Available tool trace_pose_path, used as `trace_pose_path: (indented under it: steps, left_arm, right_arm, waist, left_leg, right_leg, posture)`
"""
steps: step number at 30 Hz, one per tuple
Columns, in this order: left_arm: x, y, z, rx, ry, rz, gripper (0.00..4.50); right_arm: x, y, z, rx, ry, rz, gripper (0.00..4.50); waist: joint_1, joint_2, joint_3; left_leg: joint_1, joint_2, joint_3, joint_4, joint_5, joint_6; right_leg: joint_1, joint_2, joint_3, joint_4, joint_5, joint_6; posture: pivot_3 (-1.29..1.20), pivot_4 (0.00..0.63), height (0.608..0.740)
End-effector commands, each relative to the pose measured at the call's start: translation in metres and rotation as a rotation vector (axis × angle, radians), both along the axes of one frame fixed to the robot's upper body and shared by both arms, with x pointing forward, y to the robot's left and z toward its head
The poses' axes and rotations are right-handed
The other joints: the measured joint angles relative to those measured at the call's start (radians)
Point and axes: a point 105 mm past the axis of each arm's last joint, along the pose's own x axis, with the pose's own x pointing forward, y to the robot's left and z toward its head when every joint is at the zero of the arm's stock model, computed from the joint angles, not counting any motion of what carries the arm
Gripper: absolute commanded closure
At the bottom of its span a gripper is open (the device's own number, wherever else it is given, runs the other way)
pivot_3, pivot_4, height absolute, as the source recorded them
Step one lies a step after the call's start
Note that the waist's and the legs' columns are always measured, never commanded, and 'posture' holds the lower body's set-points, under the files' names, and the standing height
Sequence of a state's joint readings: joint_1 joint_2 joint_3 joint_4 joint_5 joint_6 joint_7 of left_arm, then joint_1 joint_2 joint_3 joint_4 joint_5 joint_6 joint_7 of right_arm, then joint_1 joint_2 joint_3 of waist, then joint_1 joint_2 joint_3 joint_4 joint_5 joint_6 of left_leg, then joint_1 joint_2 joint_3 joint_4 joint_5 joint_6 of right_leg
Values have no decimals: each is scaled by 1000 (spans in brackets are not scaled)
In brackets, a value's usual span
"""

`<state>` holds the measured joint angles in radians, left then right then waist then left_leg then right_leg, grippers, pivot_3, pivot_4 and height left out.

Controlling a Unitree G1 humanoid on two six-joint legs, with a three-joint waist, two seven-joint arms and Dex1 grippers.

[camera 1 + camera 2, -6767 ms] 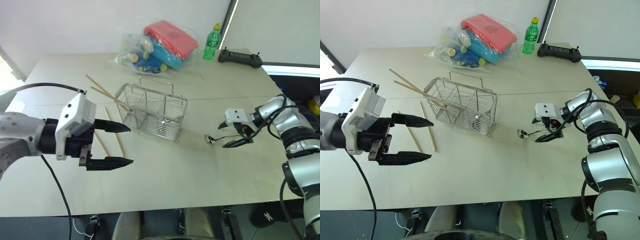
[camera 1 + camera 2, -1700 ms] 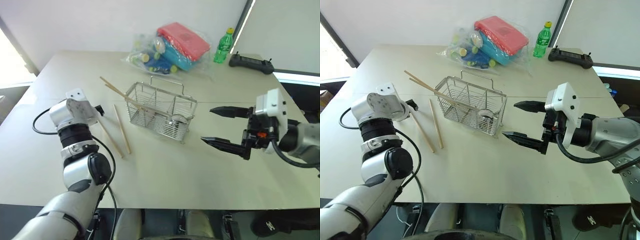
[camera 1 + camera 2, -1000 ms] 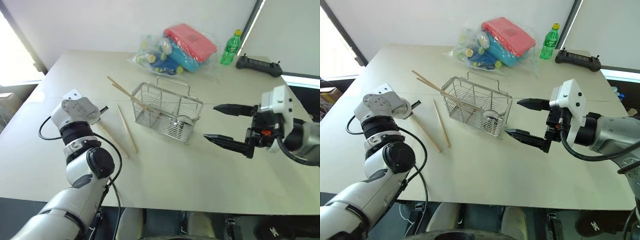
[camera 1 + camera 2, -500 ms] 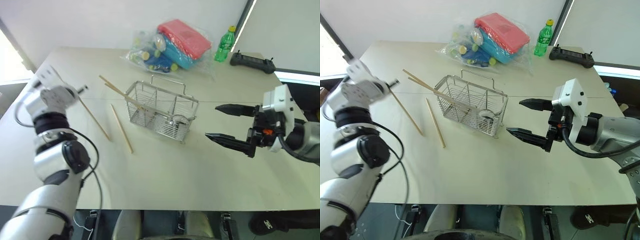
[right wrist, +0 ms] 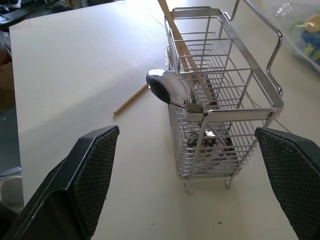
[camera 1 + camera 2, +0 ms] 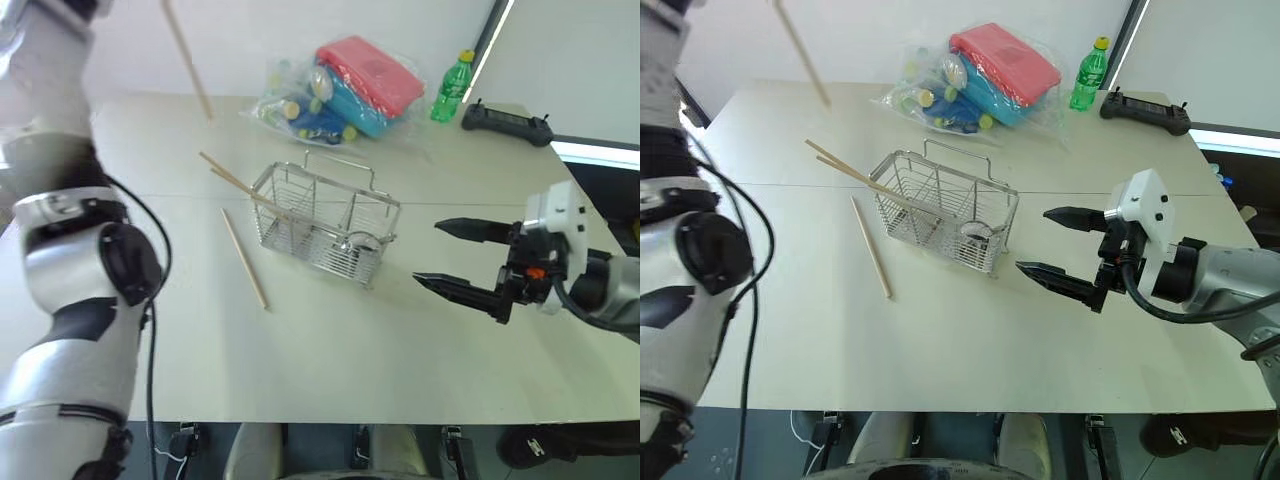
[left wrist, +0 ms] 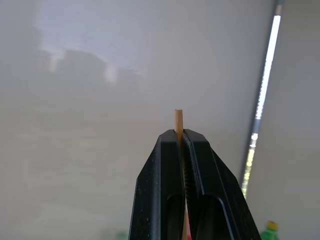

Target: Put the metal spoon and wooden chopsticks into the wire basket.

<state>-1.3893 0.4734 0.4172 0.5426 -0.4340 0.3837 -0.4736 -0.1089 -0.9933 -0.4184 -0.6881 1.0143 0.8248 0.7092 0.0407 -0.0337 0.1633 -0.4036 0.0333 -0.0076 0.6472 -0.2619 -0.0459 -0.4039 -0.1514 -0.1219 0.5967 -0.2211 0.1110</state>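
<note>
I count four wooden chopsticks: one pinched in my left gripper (image 7: 181, 137), whose fingers are closed tight on it, its tip poking just past them; one (image 6: 244, 259) lying flat on the table (image 6: 330, 340) beside the wire basket (image 6: 325, 222); and two (image 6: 235, 182) leaning out over the basket's far end. There is one metal spoon (image 5: 172, 89), standing in the near end compartment of the basket with its bowl up over the rim. My right gripper (image 6: 452, 258) hangs level beside the basket, fingers spread wide and holding nothing. The head views show the held stick (image 6: 186, 55) raised high above the table's far corner. My right wrist view shows the spoon's bowl and the compartment up close.
</note>
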Motion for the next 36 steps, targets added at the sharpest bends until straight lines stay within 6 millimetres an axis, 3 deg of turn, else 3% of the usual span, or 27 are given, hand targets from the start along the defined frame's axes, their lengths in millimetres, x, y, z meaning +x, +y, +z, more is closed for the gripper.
trace_pose_path:
  steps: [1, 4, 10, 18, 21, 27, 31, 36]
  left_arm:
    - [-21, -32, 7, 27, -61, -102, 4467]
    - [-25, -57, -11, 60, -15, -200, 4467]
    - [-32, -83, -46, 199, 42, -306, 4467]
    - [-36, -95, -68, 215, 86, -349, 4467]
    - [-39, -96, -68, 151, 94, -399, 3525]
    - [-48, -96, -64, 131, 107, -454, 466]
    - [-53, -92, -56, 128, 96, -462, 466]
    - [-54, -65, -20, 48, 49, -412, 466]
  right_arm:
    - [-6, 2, 11, 17, -58, -4, 0]
    - [-7, 0, 11, 14, -59, -17, 0]
    - [-8, -1, 12, 26, -64, -38, 0]
    - [-6, -1, 12, 39, -65, -54, 0]
    - [-5, -1, 14, 50, -66, -59, 0]
    - [-2, -3, 15, 50, -65, -63, 0]
    - [0, -3, 16, 53, -65, -63, 0]
    - [2, -2, 16, 56, -63, -57, 0]
  waist:
    - [-2, 2, 0]
    - [-7, 3, 0]
    - [-1, 4, 0]
    - [0, 4, 0]
    - [0, 3, 0]
    - [-1, 3, 0]
    - [-1, 4, 0]
    - [-1, 3, 0]
  left_leg:
    - [0, 0, 0, 0, 0, 0]
    - [2, 0, 0, -1, 0, 0]
    - [3, 0, 0, 0, 0, 1]
    - [3, 0, 0, 1, 0, 1]
    - [3, 0, 0, 1, 0, 1]
    - [3, 0, 0, 1, 0, 1]
    - [3, 0, 0, 1, 0, 1]
    - [3, 0, 0, 1, 0, 1]
  right_leg:
    - [0, 0, 0, 1, 0, 0]
    - [0, 1, 1, 2, 0, 0]
    - [1, 1, 1, 2, 0, -1]
    - [2, 1, 1, 1, 1, -1]
    - [2, 1, 1, 1, 1, -1]
    - [2, 1, 1, 1, 1, -1]
    - [2, 1, 1, 2, 1, -1]
    - [2, 1, 1, 2, 1, -1]
  posture:
    - [0, 150, 678]
    - [0, 150, 678]
    - [0, 150, 678]
    - [0, 150, 678]
    - [0, 150, 678]
    - [0, 150, 678]
    - [0, 150, 678]
    - [0, 150, 678]
